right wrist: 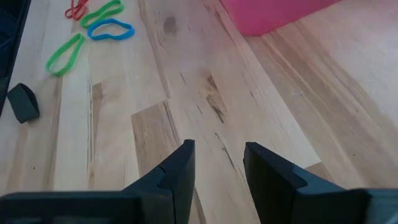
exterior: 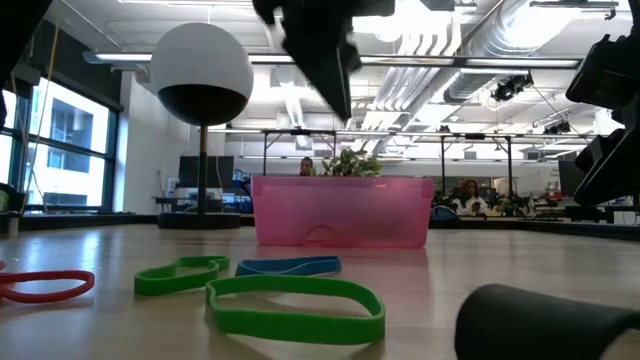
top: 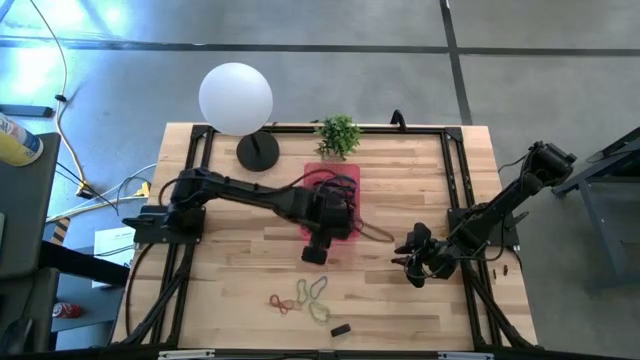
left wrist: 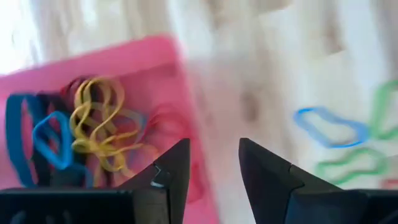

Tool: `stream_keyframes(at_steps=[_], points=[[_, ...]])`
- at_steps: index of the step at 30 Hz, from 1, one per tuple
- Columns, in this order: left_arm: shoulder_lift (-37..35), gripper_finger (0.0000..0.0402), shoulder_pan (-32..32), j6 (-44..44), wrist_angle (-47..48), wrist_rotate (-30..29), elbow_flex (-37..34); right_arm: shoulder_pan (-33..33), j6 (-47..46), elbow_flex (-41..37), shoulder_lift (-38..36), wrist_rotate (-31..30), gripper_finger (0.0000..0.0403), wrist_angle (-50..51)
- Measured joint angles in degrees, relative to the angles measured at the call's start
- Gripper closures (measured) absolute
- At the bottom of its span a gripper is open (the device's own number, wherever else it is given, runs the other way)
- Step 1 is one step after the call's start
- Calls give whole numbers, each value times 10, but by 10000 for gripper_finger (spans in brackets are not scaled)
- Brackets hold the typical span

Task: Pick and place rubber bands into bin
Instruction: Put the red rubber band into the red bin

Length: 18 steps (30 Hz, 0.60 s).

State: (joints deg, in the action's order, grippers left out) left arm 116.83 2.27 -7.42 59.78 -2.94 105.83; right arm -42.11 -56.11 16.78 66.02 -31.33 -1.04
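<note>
So the left gripper [left wrist: 211, 165] is hanging over the near edge of the bin [top: 325, 175], which sits around the middle of the high view, slightly above centre. Its jaws are spread with nothing between them. In the left wrist view you can see a tangle of rubber bands in the bin [left wrist: 93, 127], yellow, blue, some dark and red ones, all lying on the pink floor of the tray.

The loose rubber bands [top: 302, 295] are still out on the worktop [top: 230, 270], lower middle of the high view: a red one, two green ones and a blue one in a little cluster, well apart from the bin. The low view has the green ones [exterior: 290, 305] right up front, a blue one behind them and a red one at the left edge.

The right gripper [top: 412, 262] is parked to the right of centre in the high view, just above bare wood, jaws apart and holding nothing.

Other stuff: a small black block [top: 340, 329] near the bottom edge, a little potted plant [top: 338, 133] just behind the bin, and a white globe lamp [top: 236, 98] at upper left.
</note>
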Motion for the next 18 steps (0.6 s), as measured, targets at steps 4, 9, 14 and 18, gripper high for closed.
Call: stream_keyframes(at_steps=[4,9,14,18], points=[[-1,286,63,29,15,-6,12,0,-4,0,0,1,274,0],[-1,296,149,110,19,-41,14,0,8,0,0,-3,274,0],[-1,297,223,184,45,-100,14,0,12,0,0,-20,274,9],[3,298,266,226,97,-116,14,1,38,0,0,-34,274,10]])
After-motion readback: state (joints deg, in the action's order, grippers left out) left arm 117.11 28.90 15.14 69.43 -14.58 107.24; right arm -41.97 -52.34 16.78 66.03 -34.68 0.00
